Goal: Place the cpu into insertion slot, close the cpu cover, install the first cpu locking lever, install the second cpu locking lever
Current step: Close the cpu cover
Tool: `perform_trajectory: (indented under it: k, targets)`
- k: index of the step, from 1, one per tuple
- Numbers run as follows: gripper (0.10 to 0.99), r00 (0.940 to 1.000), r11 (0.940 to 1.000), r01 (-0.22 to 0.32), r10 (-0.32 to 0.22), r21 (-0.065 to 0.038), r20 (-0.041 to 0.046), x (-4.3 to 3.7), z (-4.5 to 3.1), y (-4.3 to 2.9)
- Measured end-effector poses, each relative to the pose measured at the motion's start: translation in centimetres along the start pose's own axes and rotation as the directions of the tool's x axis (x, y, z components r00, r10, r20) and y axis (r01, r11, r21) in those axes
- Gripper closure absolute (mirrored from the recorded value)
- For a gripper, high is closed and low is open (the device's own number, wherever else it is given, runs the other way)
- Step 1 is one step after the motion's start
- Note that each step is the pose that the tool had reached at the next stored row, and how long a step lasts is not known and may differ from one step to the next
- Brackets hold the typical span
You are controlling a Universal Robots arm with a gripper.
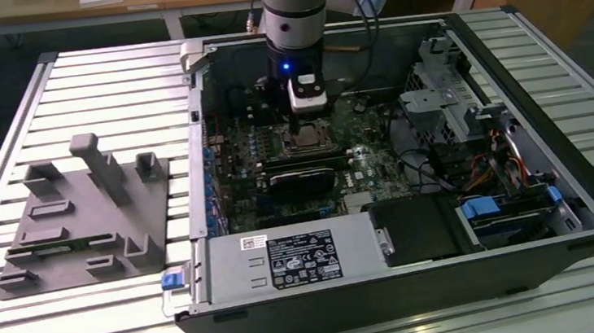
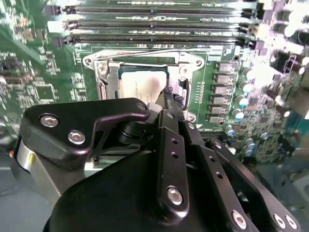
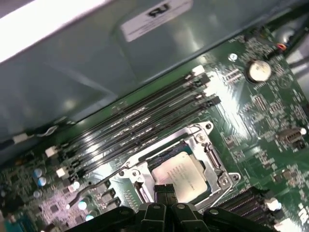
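Over the green motherboard [image 3: 260, 111], the gripper [image 3: 164, 187] is held upright at the end of the arm, inside an open black computer case [image 1: 396, 288]. Its two narrow black fingers are seen pressed together, with nothing between them. The tips are positioned at one edge of the cpu [image 3: 181, 171]; whether they touch it cannot be determined.

The cpu, a flat square chip with a matt, pale silver-grey face, is seated in the insertion slot [image 2: 110, 87], whose rim is black and silver. The cpu cover [image 3: 131, 174], a thin frame of bright stamped metal, is noted lying flat around the chip, which shows through the square window. A thin bent wire lever [image 3: 96, 183] is seen along one side of the frame; whether it is latched cannot be determined.

Long black memory slots [image 3: 140, 113] are ranged in parallel just beside the socket, and a round, shiny coin battery [image 3: 259, 71] is mounted further off on the board.

In the exterior view, the case is laid on a ribbed metal table [image 1: 104, 87]. A grey moulded fixture [image 1: 83, 212] with upright posts is set well apart, towards the exterior view's left.
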State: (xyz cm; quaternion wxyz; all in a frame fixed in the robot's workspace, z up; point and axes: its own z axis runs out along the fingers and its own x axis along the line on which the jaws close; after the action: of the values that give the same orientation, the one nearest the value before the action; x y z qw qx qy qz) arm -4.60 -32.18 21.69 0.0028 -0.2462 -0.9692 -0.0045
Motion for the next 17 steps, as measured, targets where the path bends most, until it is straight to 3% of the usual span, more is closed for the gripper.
perform_trajectory:
  k: [4, 9, 17]
  targets:
    - [0.98, 0.9977, 0.9977, 0.068, -0.068, 0.0, 0.0005, 0.0, 0.02, 0.0]
    - [0.98, 0.9901, 0.9901, 0.14, -0.14, -0.005, 0.0114, 0.0, 0.15, 0.0]
    - [0.98, 0.969, 0.9693, 0.246, -0.245, -0.013, 0.0289, -0.01, 0.44, 0.0]
